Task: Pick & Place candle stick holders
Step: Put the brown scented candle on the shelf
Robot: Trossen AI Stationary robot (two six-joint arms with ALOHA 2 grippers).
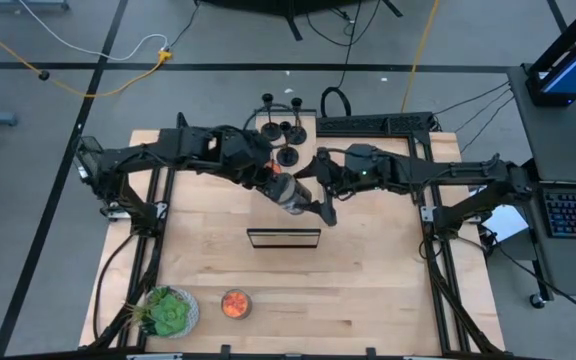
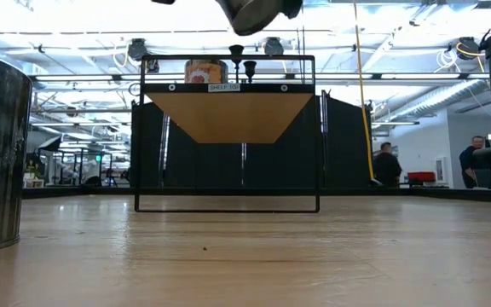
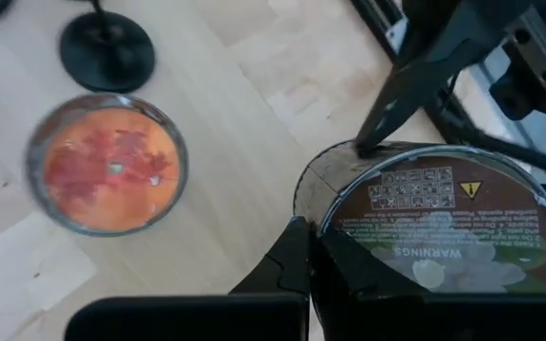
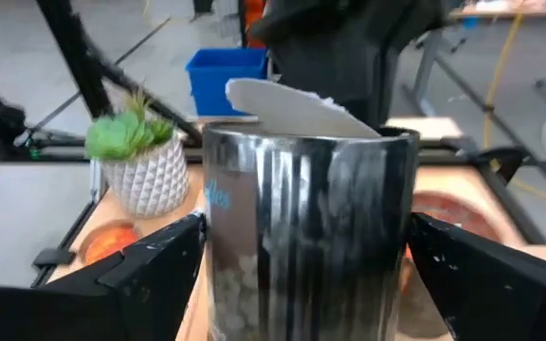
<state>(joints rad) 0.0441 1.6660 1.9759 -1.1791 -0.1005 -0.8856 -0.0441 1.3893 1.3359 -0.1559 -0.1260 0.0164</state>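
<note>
Mid-table handoff: left gripper (image 1: 276,183) pinches silver tin's (image 1: 292,193) rim – right gripper (image 1: 320,203) spread around it; candle stick holders (image 1: 280,128) upright behind, nearer left arm.

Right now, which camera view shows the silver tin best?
Right wrist: the silver tin fills it, side-on. High view shows it small between arms; low view only a part; left wrist its labelled end.
</note>
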